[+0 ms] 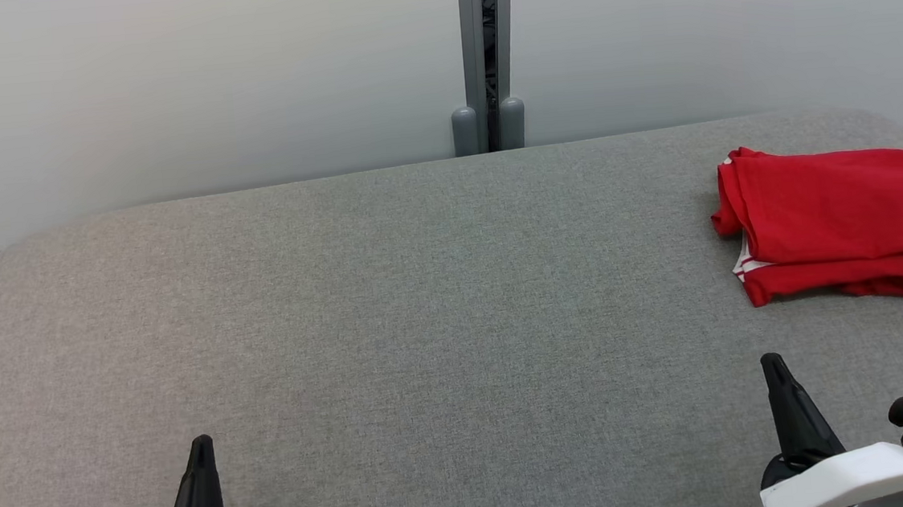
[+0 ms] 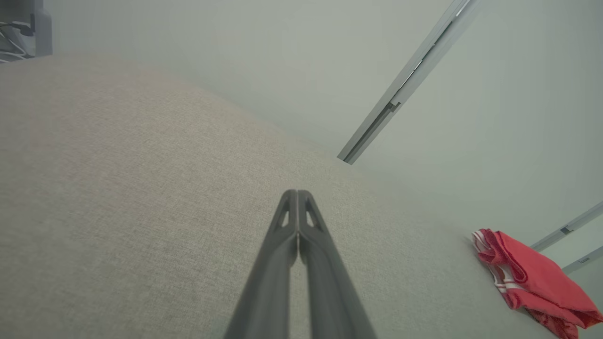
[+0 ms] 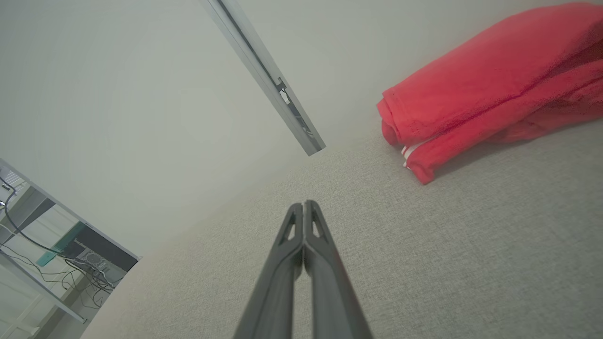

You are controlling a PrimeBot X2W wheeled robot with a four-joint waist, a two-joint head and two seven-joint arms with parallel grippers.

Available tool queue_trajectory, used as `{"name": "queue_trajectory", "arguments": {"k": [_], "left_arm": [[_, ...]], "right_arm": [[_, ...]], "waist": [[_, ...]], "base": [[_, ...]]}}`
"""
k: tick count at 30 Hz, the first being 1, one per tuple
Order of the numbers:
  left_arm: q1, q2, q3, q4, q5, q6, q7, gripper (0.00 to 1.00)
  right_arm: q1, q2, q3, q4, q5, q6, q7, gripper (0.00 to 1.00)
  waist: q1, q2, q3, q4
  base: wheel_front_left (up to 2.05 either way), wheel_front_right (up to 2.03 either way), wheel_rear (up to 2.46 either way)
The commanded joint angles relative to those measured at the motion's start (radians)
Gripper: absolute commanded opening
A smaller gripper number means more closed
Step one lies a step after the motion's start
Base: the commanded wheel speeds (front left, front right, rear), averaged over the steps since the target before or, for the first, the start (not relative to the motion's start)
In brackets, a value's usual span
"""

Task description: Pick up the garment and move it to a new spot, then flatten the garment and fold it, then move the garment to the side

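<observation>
Now, garment (image 1: 844,222): red, in a folded stack of layers on the table (image 1: 423,304), to the right of the post (image 1: 482,58) and nearer the robot than it. Its right end is cut off by the head view's edge.
Long axis: runs across the table, from the post's side out toward the right. The short end with the white-striped trim faces back toward the post's side.
Lay: flat, with nothing on it or touching it. The top layer is smooth and the lower layers are a little uneven along the near edge.
Right gripper (image 1: 770,361): right of the post, at the table's near edge. Jaws pressed together with nothing between them. The garment lies ahead of the tips and a little to the right, apart from them.
Left gripper (image 1: 201,446): left of the post, at the near edge. Jaws likewise clenched on nothing. The garment is well apart, across the table to its right.
Nearer arm: the right, clearly.
Stage (judgement): the stack is folded and off to the side, so the fold and the move aside look done. Cannot tell whether more tidying is wanted.
Next move (judgement): any reach would suit the right arm, going forward and rightward and meeting the trim end first. The jaws must part before a grasp.
Risk (judgement): pinching a single layer would pull the stack open.
</observation>
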Motion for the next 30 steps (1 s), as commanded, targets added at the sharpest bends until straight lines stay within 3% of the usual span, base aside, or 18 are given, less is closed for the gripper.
{"name": "queue_trajectory", "arguments": {"k": [1, 30], "left_arm": [[-0.032, 0.006, 0.009, -0.018, -0.036, -0.005, 0.008, 0.0], [-0.075, 0.009, 0.067, -0.025, -0.4, -0.023, 0.097, 0.0]], "right_arm": [[-0.029, -0.009, -0.006, -0.008, 0.035, 0.0, 0.008, 0.0], [-0.096, -0.02, -0.038, 0.039, 0.404, 0.0, 0.093, 0.0]], "waist": [[0.0, -0.0001, 0.0, 0.0], [0.0, -0.0001, 0.005, 0.01]], "base": [[0.0, 0.0, 0.0], [0.0, 0.0, 0.0]]}}
